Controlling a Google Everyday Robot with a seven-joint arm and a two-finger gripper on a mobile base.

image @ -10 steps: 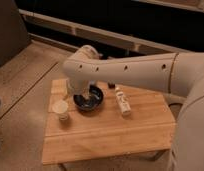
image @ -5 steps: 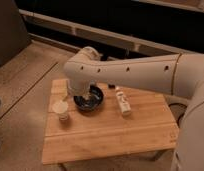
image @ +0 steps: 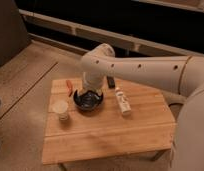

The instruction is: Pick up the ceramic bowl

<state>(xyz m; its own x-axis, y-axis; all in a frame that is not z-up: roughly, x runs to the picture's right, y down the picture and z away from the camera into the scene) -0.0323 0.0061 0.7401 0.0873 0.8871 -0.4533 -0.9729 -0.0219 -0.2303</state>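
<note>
Wooden table (image: 110, 135): ceramic bowl (image: 89, 102) directly beneath claw (image: 89, 91); claw's grip indiscernible.

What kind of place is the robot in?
Probably an indoor office or lab corner, though that's a guess: a wooden table on speckled hard floor, beside a dark wall with pale ledges. The claw hangs at the ceramic bowl.
</note>
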